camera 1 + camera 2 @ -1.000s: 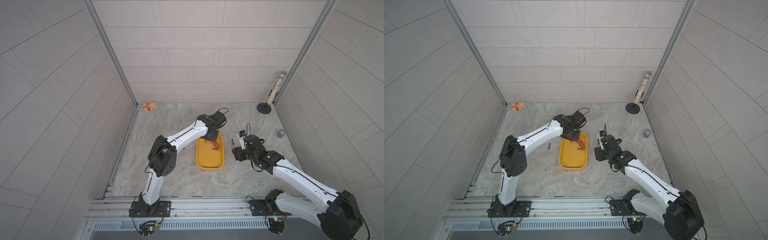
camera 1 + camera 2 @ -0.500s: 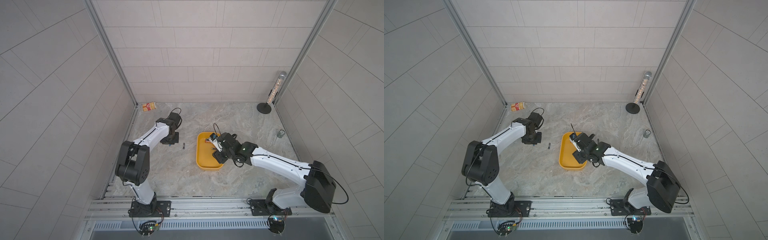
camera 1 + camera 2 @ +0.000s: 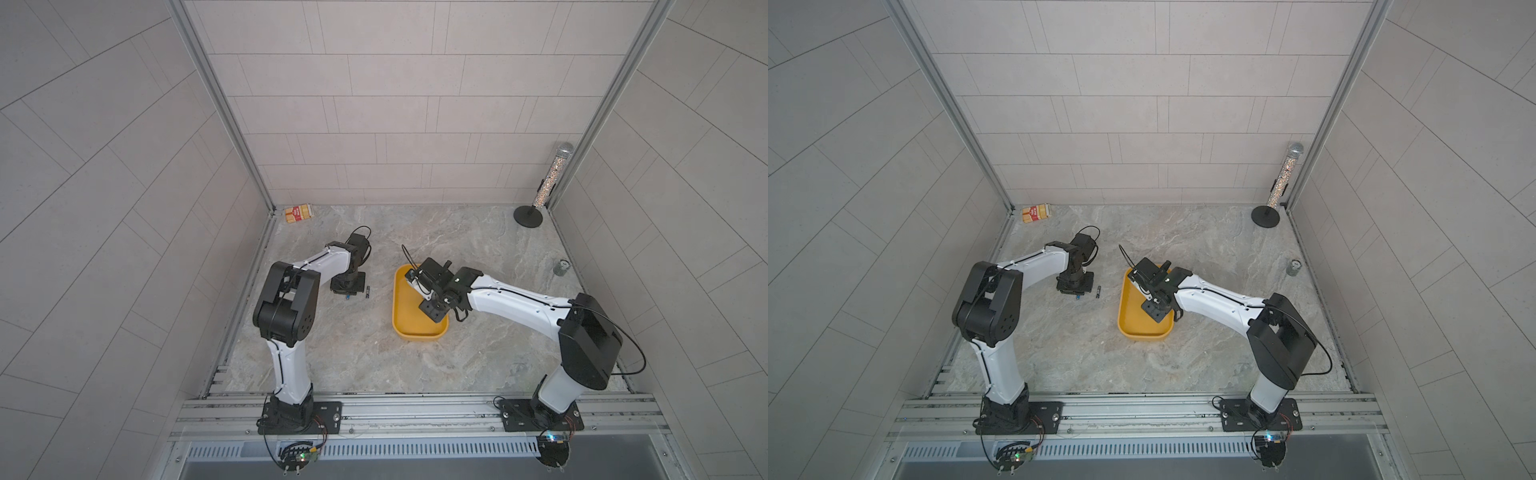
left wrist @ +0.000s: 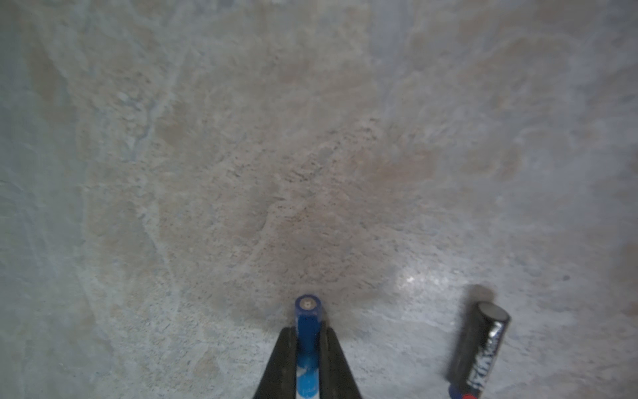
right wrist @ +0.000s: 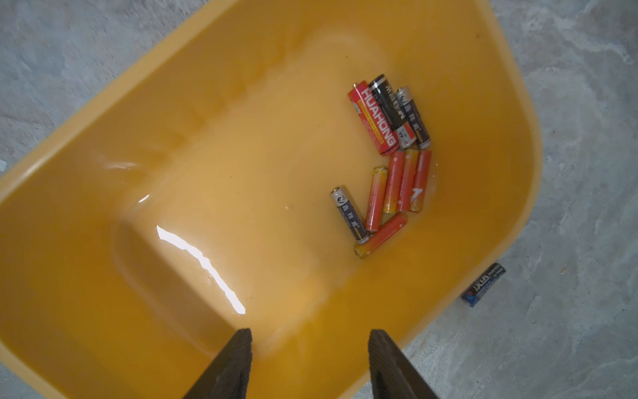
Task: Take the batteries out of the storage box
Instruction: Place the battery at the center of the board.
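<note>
Batteries (image 5: 390,165): abt nine lie bunched in 1 corner of the storage box (image 5: 207,138). Right tool (image 5: 310,333) is spread apart & empty above it; go down slow, pinch just 1. Left tool (image 4: 308,333) pinches a blue battery (image 4: 308,311) low over the table (image 4: 241,138); let go gently.

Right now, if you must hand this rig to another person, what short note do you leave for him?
Left gripper: jaws shut on the blue battery, close above the table, away from the yellow box.
Right gripper: jaws open, empty, over the box.
Done: one black battery lies on the table beside the left gripper; another dark battery lies just outside the box.
Left: set the blue one down; take out the nine batteries in the box.
</note>
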